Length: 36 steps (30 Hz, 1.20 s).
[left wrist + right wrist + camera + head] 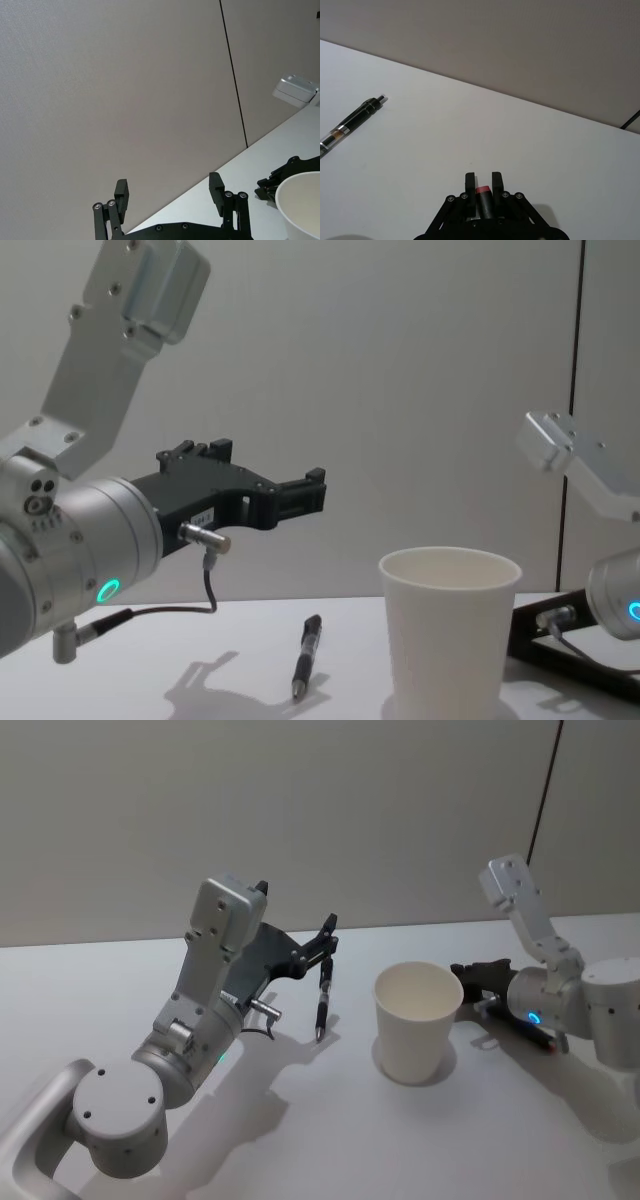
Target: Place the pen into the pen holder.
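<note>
Hovering raised above the pen [305,655] lying on the surface [120,980], the left pincer [169,184] gapes apart; the right pincer [483,181], low beside the cup [417,1020], clamps a red-ended pen [482,190].

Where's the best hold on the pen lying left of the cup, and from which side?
Grip the pen mid-barrel from straight above, fingers across its length. It lies flat on the table, pointing toward the robot and clear of the cup. The left gripper hangs open above it. The right gripper, low behind the cup, is shut on a red-ended thing.
</note>
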Available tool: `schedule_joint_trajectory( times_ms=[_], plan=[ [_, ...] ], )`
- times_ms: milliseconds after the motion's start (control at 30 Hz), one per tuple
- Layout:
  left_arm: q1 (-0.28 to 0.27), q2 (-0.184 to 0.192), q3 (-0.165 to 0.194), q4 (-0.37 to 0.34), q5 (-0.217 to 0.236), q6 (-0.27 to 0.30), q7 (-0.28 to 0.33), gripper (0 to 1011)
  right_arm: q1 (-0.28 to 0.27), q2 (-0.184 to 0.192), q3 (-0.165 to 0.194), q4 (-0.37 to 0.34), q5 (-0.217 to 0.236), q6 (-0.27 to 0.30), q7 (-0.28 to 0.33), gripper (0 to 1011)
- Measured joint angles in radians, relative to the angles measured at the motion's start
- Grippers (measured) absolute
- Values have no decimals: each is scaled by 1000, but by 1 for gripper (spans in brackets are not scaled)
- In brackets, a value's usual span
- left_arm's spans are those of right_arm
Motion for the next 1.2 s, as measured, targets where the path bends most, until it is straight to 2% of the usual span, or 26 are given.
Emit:
schedule_joint_trajectory(
  times_ms=[433, 1200],
  plan=[
    [0, 0, 0, 0, 0, 0, 0, 1001, 0, 0, 0, 0, 0, 0, 0, 157],
    [0, 0, 0, 0, 0, 0, 0, 1001, 6, -3, -1, 10, 0, -9, 2, 157]
  ],
)
